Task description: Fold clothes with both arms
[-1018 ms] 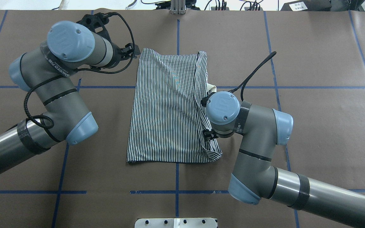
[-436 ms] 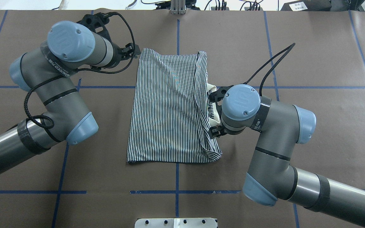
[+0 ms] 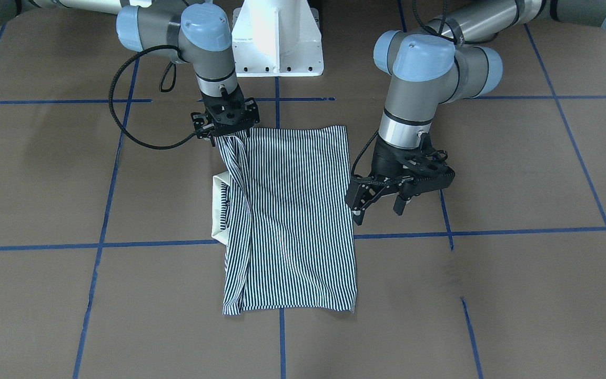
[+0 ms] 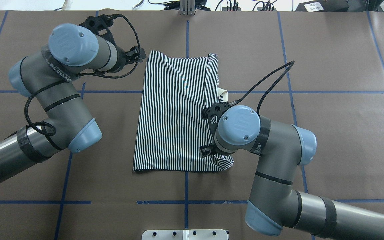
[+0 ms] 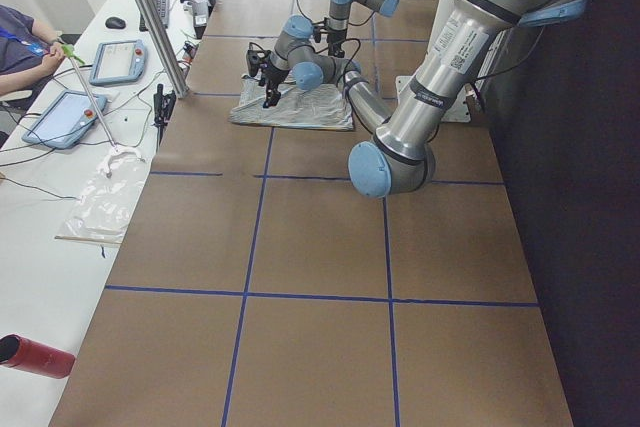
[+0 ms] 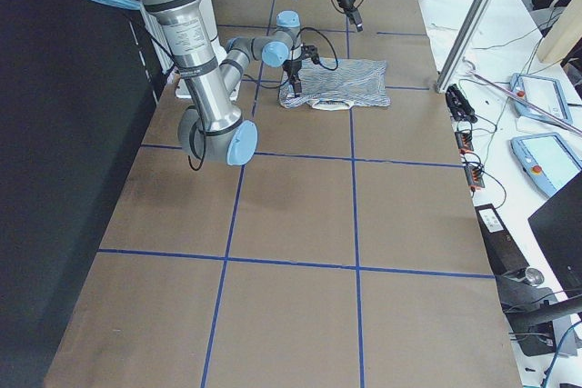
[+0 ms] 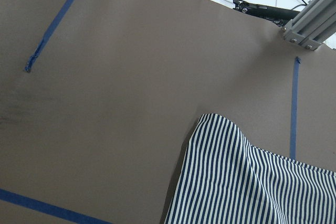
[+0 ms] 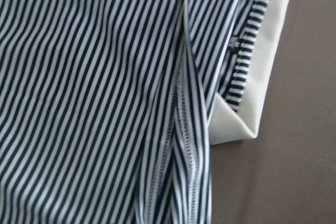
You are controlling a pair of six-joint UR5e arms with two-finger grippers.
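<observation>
The shirt (image 4: 175, 113) lies flat in the middle of the desk (image 4: 328, 133), already folded into a long striped rectangle. A loose ridge of fabric runs along its right edge, and the cream collar (image 4: 223, 91) pokes out from under that edge. Its outline matches the pictures from a second ago, so no fold has been made in this interval. The change is in the right arm. Shortly before, its wrist stood out over the bare desk beside the collar. It has now swung back over the shirt's right edge, toward the corner nearest the robot. In the front-facing view the right hand (image 3: 226, 136) hovers above that corner with its fingers open. The fingers are not yet clamped on the cloth. The left hand (image 3: 379, 213) has barely shifted. It hovers just beside the shirt's left edge near the far corner, fingers apart and empty. This probably means the right arm is repositioning for a grip. The next fold has not yet begun.
</observation>
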